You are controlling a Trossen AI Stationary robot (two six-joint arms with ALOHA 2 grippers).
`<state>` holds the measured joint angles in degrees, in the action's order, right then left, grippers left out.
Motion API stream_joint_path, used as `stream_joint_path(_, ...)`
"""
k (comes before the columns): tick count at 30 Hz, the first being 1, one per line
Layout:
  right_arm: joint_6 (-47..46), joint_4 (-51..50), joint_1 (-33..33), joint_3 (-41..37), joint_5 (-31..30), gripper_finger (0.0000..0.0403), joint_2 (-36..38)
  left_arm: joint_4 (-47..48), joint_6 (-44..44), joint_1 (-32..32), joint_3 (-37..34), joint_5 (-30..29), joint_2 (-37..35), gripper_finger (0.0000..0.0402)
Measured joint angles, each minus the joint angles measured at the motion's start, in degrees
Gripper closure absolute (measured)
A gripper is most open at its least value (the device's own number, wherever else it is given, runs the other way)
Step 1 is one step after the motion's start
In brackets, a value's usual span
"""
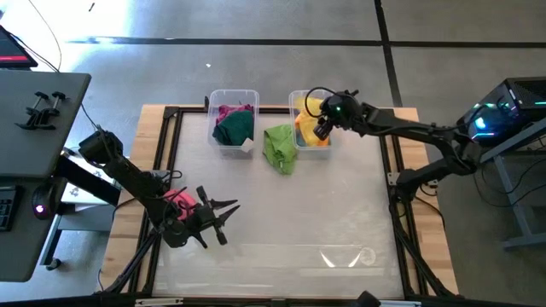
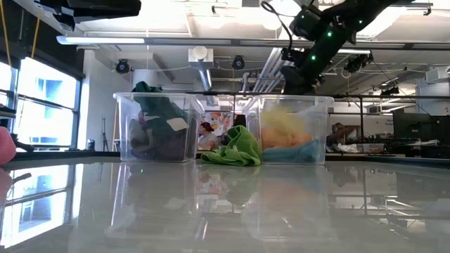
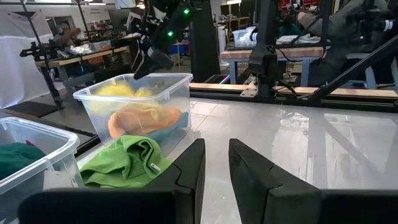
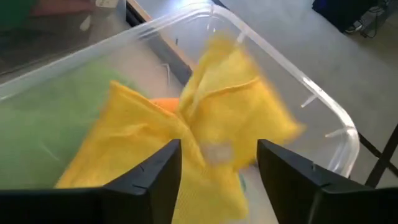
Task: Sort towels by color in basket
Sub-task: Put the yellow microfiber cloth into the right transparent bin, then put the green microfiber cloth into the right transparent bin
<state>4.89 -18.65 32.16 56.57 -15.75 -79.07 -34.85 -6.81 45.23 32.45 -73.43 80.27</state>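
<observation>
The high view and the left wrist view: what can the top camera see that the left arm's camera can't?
Only the high view shows the pink towel lying under the left arm. Both views show the orange towel in the right bin. Both show the light green towel on the table beside the right bin, the yellow towel inside it, and the right gripper above it.

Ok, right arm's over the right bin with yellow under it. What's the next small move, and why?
Probably lift the right gripper clear of the right bin. Its fingers stand open and the yellow towel lies in the bin with nothing clamped on it. The light green towel lies on the table between the bins, unsorted. The left gripper waits open near the table's front left.
</observation>
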Motion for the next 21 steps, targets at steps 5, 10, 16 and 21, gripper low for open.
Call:
stream_joint_path(5, 3.2, -4.99, -3.09, 3.32, -1.26, 0.0198, 0.07, 0.0, 0.0, 0.0, 0.0, 0.04, 0.0, 0.0344)
stream_joint_path(10, 7.37, -9.61, -10.94, 5.34, -8.71, 0.0218, 0.38, 0.02, -0.02, 0.13, 0.0, 0.06, 0.0, 0.0344)
stream_joint_path(16, 13.88, -11.77, -24.44, 5.54, -15.73, 0.0245, 2.76, 0.28, -0.42, 0.22, 0.0, 2.37, 0.0, 0.0344)
stream_joint_path(21, 11.47, -12.75, -33.12, 5.61, -11.08, 0.0253, 3.98, 0.22, -1.74, 0.22, 0.0, 2.79, 0.0, 0.0344)
